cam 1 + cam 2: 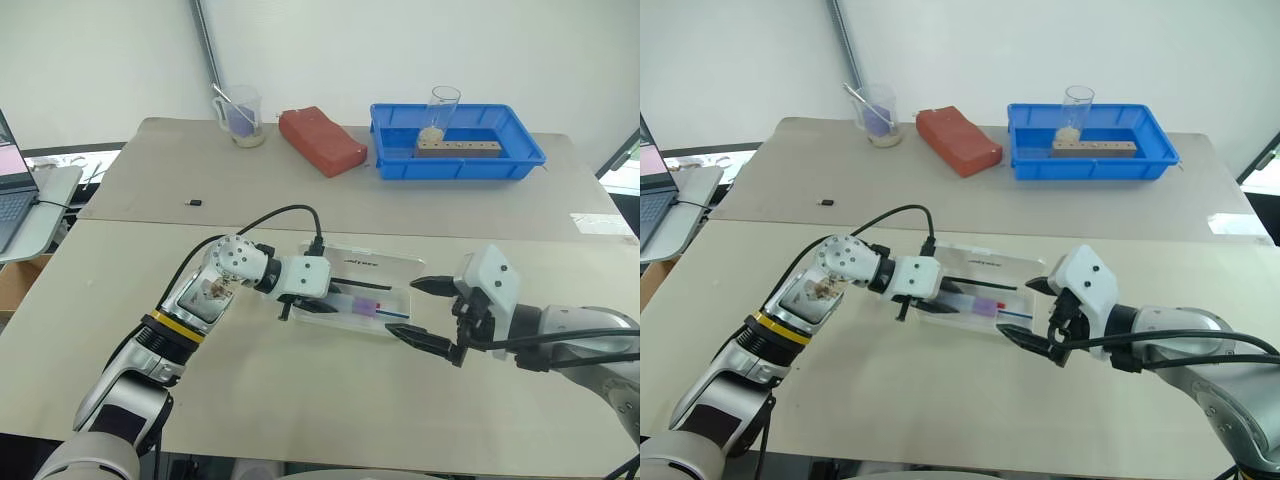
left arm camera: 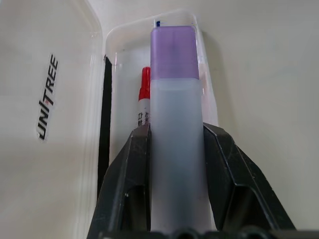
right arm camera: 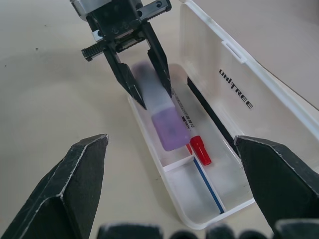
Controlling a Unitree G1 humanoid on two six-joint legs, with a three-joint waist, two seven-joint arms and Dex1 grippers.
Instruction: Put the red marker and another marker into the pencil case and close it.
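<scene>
Beige table [image 1: 300, 400], left pincer [image 3: 149, 92] gripping highlighter [image 3: 162, 117] over open pencil case [image 3: 234, 89], right pincer [image 1: 425, 315] spread wide

Lavender highlighter [image 3: 158, 112] with purple cap, red-capped white marker [image 3: 195, 140], translucent white pencil case [image 3: 229, 89] with black lettering, thin blue stick [image 3: 207, 185] inside; blue tray [image 1: 520, 155] beyond.
</scene>
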